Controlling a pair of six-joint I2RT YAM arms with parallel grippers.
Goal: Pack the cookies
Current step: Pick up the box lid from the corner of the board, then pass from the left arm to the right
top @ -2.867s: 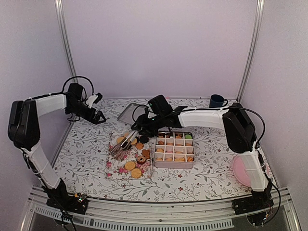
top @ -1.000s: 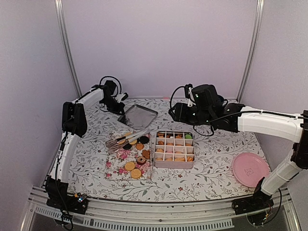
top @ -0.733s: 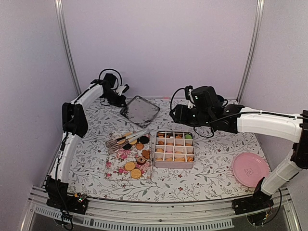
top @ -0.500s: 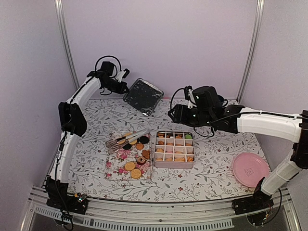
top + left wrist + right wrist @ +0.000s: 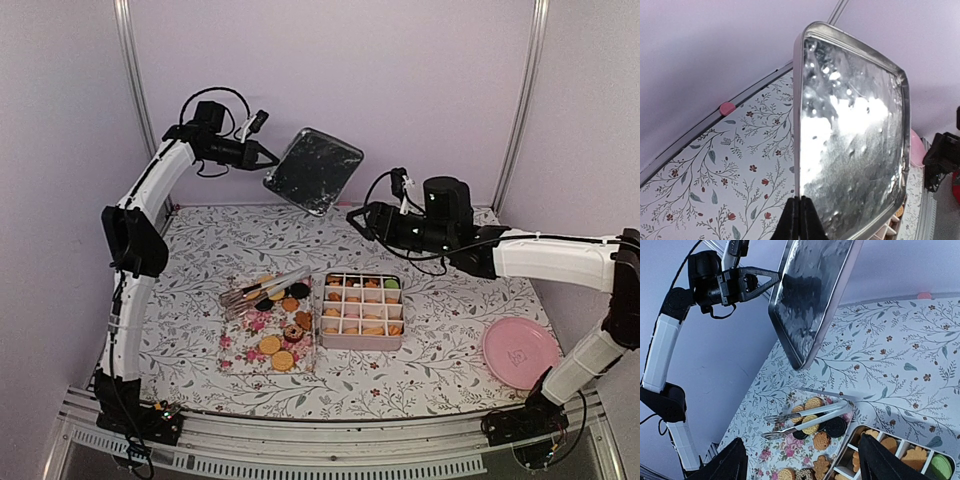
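Observation:
The cookies [image 5: 283,358] lie loose on a floral tray [image 5: 240,350], and others sit in a partitioned tin box [image 5: 362,345] beside it. From the right wrist, cookies [image 5: 812,427] show under metal tongs [image 5: 810,417], with the box [image 5: 890,456] at lower right. My left gripper [image 5: 274,158] is high in the air, shut on the rim of the box's metal lid [image 5: 313,170]. In the left wrist view the gripper [image 5: 800,201] pinches the lid [image 5: 850,145] edge-on. My right gripper [image 5: 355,218] hovers open, a little below and right of the lid [image 5: 812,295], its jaws [image 5: 805,465] empty.
Metal tongs [image 5: 265,288] rest across the back of the floral tray. A pink plate [image 5: 520,352] lies at the front right. The left arm [image 5: 670,340] stands tall along the left wall. Purple walls close the back and sides.
The left gripper has lifted the lid off the table and carried it up and to the right, tilted. The right gripper has moved up and to the right, away from the tongs, and opened wider.

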